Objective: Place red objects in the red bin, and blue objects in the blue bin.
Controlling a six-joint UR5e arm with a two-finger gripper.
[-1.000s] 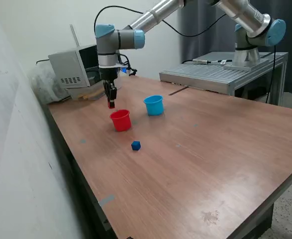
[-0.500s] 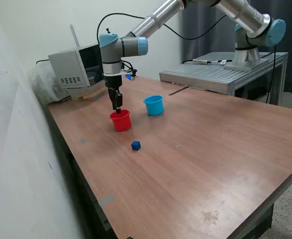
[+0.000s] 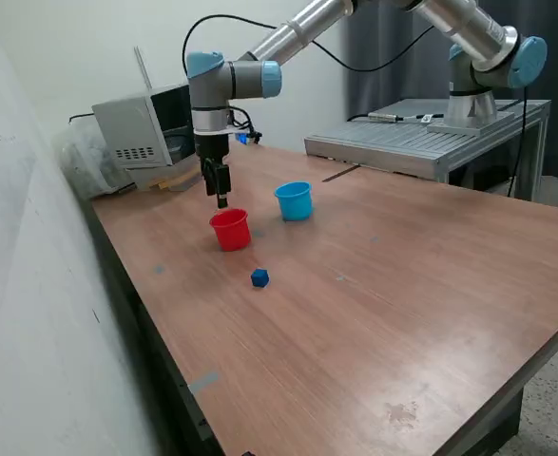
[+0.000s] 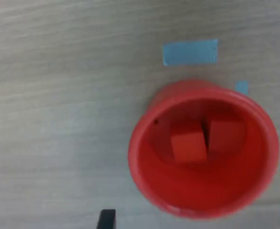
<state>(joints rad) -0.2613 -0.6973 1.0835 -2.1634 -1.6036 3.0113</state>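
A: Hovering just above the red bin (image 3: 230, 229), the gripper (image 3: 221, 198) carries nothing I can make out; wrist view shows only two dark finger tips at the frame edge, set wide apart, so fingers look spread.

B: Red side done then?

A: Looks it. Both red cubes (image 4: 189, 147) sit inside the red bin, touching, side by side. So by my read the red step is over & blue is next.

B: Where's the blue stuff?

A: One blue cube (image 3: 259, 277) on the table (image 3: 402, 285), near the red bin, on its camera-facing side. Blue bin (image 3: 295, 200) stands just beside the red bin, toward the exterior view's right. Can't see into it from here, so can't say if a cube's in there.

B: Next move?

A: Prob. lift clear, cross over the red bin to the blue cube, drop w/ fingers open around it, then carry to the blue bin.

B: Any labels, text?

A: None legible. Just blue tape bits (image 4: 190, 52) on the table by the red bin, no writing.
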